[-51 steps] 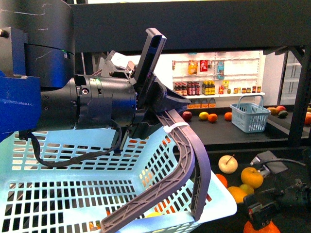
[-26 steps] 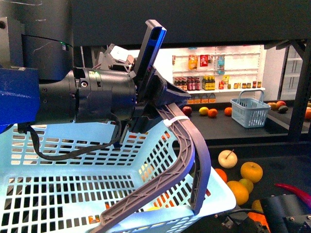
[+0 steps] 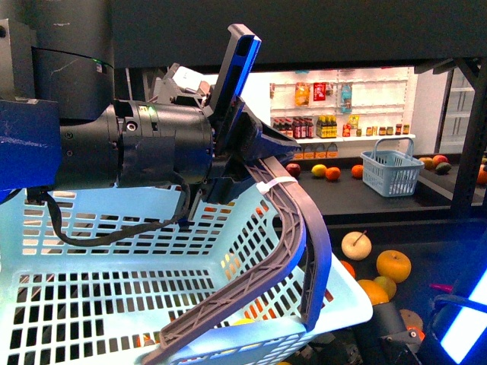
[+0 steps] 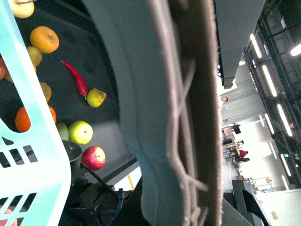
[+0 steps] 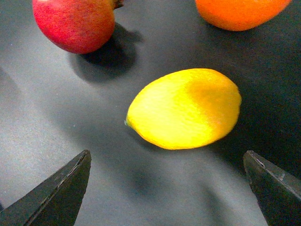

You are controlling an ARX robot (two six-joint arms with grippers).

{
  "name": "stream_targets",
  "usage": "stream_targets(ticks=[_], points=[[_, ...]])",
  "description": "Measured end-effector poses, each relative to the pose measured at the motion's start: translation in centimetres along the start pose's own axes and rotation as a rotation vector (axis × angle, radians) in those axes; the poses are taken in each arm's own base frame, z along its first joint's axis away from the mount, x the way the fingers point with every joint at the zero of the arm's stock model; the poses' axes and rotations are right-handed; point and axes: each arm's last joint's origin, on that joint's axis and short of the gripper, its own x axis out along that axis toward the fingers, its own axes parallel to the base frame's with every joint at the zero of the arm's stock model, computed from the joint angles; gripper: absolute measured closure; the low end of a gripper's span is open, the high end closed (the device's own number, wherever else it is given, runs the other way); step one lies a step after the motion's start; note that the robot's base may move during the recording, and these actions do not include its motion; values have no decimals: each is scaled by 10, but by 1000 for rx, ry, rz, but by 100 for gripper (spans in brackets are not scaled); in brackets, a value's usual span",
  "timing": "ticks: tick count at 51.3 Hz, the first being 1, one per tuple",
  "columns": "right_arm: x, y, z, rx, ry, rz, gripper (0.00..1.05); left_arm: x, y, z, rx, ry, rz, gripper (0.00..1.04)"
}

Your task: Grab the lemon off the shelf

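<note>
The lemon [image 5: 183, 108], pale yellow and oval, lies on the black shelf tray [image 5: 70, 132] in the right wrist view. My right gripper [image 5: 167, 190] is open, its two dark fingertips [image 5: 56, 193] spread wide just short of the lemon, not touching it. In the front view my left gripper [image 3: 243, 152] is shut on the grey basket handle [image 3: 293, 228] of a light blue basket [image 3: 114, 281], held up under the black shelf board [image 3: 342, 34]. The handle [image 4: 178, 117] fills the left wrist view. The right arm [image 3: 456, 327] shows only at the bottom right corner.
A red fruit [image 5: 75, 23] and an orange [image 5: 240, 12] lie just beyond the lemon. A golden apple [image 3: 356, 245] and an orange fruit [image 3: 393, 265] sit on the tray. A red chilli [image 4: 75, 77], a green apple [image 4: 81, 132], a small far basket [image 3: 392, 172].
My right arm has moved down and to the left, sinking low beside the basket's right end. My left gripper and the basket have barely shifted.
</note>
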Motion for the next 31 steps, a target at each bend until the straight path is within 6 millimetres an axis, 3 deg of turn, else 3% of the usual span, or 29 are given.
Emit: stream_targets(ticks=[31], points=[[50,-4,10,-41,-12,-95,7,0,0,0,0,0,0,97]])
